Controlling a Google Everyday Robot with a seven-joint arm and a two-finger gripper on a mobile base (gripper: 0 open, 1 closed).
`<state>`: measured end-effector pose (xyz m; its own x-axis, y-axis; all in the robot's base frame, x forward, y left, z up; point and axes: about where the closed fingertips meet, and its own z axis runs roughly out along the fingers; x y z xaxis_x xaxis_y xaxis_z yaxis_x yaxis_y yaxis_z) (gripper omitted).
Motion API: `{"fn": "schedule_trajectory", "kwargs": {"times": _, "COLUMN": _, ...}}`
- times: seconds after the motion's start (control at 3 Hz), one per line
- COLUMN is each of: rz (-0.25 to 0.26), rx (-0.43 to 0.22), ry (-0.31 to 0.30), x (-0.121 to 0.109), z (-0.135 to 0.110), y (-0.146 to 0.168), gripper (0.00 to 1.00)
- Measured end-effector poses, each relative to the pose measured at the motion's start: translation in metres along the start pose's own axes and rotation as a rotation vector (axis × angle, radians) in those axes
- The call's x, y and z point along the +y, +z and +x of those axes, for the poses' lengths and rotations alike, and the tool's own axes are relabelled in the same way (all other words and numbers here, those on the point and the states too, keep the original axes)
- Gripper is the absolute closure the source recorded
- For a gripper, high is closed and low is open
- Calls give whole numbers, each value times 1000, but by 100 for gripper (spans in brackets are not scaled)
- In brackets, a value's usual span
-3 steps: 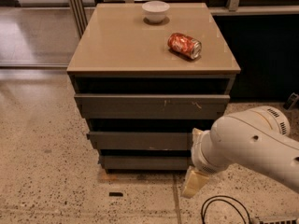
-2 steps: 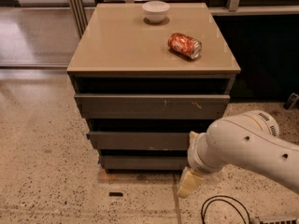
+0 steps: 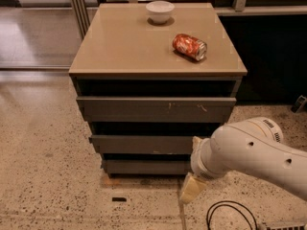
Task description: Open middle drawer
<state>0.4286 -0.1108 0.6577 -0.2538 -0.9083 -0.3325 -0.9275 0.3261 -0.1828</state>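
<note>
The middle drawer (image 3: pixel 144 144) is a wide dark-grey flat front without a handle, in the tan-topped cabinet (image 3: pixel 120 56). Only a dark band of its interior shows. Above it is the larger grey front with pale scratches (image 3: pixel 153 109). Below it is the narrowest grey front (image 3: pixel 144 166). My gripper (image 3: pixel 191 189) hangs from the white arm (image 3: pixel 254 152) at the lower right. It is low near the floor, just in front of the bottom drawer's right end and below the middle drawer's right end. It holds nothing that I can see.
A white bowl (image 3: pixel 160 11) and a red soda can (image 3: pixel 189 47) lying on its side rest on the cabinet top. A black cable (image 3: pixel 225 214) loops on the speckled floor by the arm. A dark wall panel stands to the right of the cabinet.
The arm and gripper have shifted slightly to the left, closer to the cabinet's lower right front. The drawers have not moved.
</note>
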Motion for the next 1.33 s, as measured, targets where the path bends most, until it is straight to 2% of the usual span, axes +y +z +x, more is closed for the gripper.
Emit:
{"fn": "schedule_trajectory", "kwargs": {"times": 0.67, "rz": 2, "rx": -52, "ry": 3, "x": 2, "z": -6, "y": 54, "gripper": 0}}
{"fn": "schedule_trajectory", "kwargs": {"times": 1.33, "rz": 12, "rx": -112, "ry": 67, "x": -12, "z": -6, "y": 98, "gripper": 0}}
